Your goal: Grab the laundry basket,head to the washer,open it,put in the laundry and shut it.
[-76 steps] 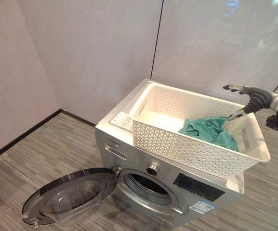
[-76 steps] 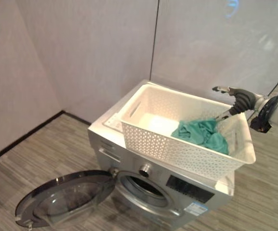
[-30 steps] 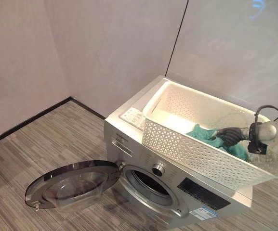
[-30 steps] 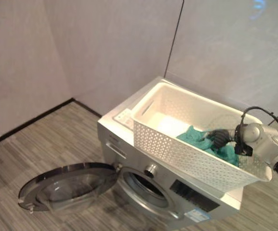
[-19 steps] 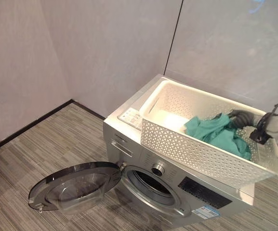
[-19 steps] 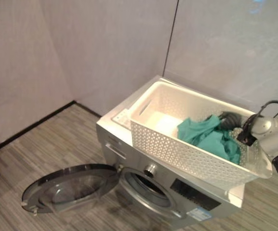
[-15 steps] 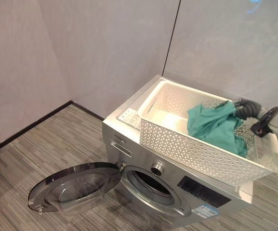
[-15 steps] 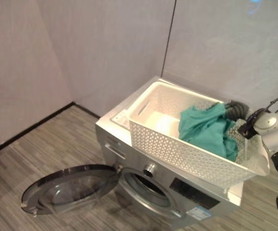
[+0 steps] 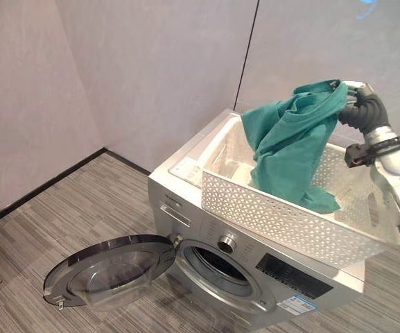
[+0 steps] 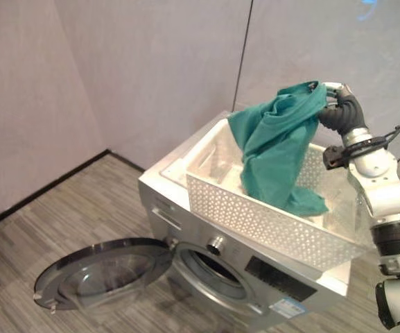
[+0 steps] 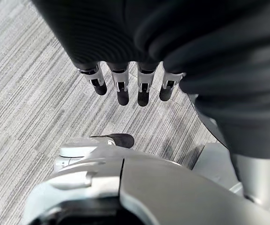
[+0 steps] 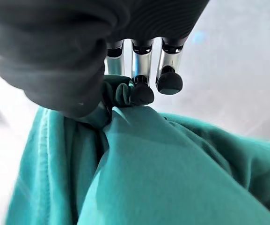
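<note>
A white perforated laundry basket (image 9: pixel 276 216) stands on top of the silver washer (image 9: pixel 186 208). My right hand (image 9: pixel 361 107) is raised above the basket's far right end, shut on a teal cloth (image 9: pixel 290 142). The cloth hangs from my fingers (image 12: pixel 142 91), its lower end still trailing inside the basket. The washer's round door (image 9: pixel 109 274) lies swung wide open to the left, baring the drum opening (image 9: pixel 220 267). My left hand (image 11: pixel 125 79) hangs with straight fingers over the grey floor, holding nothing.
Pale walls meet in a corner behind the washer, with a dark skirting line along the left wall (image 9: pixel 40 184). Striped grey flooring (image 9: pixel 68 222) spreads in front and to the left of the open door.
My right hand has risen from the basket's rim, lifting the teal cloth up so that it now hangs mostly above the basket. The washer, door and basket stay put.
</note>
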{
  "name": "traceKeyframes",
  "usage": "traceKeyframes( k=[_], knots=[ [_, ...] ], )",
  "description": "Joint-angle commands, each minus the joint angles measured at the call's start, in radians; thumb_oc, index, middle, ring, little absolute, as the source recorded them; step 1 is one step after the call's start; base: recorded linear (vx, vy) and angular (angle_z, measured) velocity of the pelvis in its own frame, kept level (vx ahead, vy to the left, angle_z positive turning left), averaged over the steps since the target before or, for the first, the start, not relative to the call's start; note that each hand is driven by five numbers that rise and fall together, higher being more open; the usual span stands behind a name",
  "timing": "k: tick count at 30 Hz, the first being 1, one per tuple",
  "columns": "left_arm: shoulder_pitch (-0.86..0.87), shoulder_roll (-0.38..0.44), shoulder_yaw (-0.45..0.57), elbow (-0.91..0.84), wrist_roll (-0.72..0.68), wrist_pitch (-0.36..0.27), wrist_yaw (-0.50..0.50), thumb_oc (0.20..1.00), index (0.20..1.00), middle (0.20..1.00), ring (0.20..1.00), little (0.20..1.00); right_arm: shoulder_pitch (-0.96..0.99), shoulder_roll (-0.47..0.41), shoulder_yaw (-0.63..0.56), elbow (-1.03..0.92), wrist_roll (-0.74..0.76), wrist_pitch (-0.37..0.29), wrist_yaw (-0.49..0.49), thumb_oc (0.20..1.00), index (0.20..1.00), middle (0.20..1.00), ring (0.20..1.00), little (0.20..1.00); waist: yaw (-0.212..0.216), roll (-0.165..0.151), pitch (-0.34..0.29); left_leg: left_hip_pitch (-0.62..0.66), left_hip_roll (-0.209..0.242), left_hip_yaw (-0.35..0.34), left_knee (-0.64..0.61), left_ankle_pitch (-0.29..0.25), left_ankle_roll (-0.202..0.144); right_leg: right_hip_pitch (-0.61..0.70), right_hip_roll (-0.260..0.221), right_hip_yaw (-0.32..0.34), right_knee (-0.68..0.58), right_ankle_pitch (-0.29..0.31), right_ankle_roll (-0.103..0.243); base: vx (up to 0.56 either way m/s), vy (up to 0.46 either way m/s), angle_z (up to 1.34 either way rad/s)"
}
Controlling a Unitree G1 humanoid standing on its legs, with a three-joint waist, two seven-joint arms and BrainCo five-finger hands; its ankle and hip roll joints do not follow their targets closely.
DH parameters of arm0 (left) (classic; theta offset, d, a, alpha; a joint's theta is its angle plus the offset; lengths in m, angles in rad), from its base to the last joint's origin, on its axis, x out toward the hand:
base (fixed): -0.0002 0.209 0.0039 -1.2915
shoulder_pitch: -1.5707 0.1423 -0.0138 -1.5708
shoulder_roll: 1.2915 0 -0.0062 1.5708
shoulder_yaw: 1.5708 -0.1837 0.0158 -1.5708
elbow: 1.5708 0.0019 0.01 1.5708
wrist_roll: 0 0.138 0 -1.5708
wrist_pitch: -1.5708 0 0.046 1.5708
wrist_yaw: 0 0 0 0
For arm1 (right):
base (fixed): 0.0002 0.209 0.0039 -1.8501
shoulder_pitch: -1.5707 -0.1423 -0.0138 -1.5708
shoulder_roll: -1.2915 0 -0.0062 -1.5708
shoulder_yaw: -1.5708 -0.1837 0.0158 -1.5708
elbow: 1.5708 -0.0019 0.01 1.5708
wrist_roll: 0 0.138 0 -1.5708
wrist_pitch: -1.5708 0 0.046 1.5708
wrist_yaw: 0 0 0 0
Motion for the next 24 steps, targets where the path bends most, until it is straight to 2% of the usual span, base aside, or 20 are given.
traceKeyframes(
  k=[1, 24],
  knots=[
    [-0.027, -0.040, -0.036, 0.097, 0.045, 0.012, 0.024, 1.000, 1.000, 1.000, 1.000, 1.000, -0.047, -0.013, -0.090, -0.034, -0.054, -0.070, -0.095, 0.200, 0.200, 0.200, 0.200, 0.200, 0.025, -0.007, -0.030, 0.035, -0.050, 0.045, 0.010, -0.081, 0.058, -0.001, -0.006, 0.024, 0.044, -0.080, 0.015, -0.01, 0.038, -0.03],
    [-0.035, -0.030, -0.045, 0.097, 0.064, 0.007, 0.035, 1.000, 1.000, 1.000, 1.000, 1.000, -0.066, 0.013, -0.060, -0.012, -0.078, -0.054, -0.102, 0.200, 0.200, 0.200, 0.200, 0.200, 0.026, -0.020, -0.028, 0.050, -0.074, 0.055, 0.017, -0.099, 0.080, -0.006, -0.032, 0.043, 0.062, -0.067, 0.028, 0.00, 0.006, -0.02]
  ],
)
